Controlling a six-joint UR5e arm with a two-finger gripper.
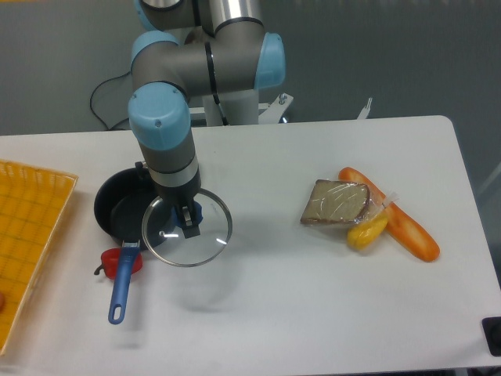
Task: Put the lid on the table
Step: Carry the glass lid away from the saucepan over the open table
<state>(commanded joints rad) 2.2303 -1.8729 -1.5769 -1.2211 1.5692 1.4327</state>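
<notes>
The gripper [188, 222] is clamped on the lid [186, 231] by its central knob, holding it level above the table [297, 298], overlapping the right edge of the saucepan [117, 211].

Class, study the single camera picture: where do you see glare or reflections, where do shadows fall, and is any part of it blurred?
In the fixed camera view, small white highlights glint on the glass of the lid held by the gripper; a faint soft shadow lies on the table below the lid; the wrapped bread shows a mild sheen; lighting is even, and the whole frame is slightly soft but not motion-blurred.
</notes>
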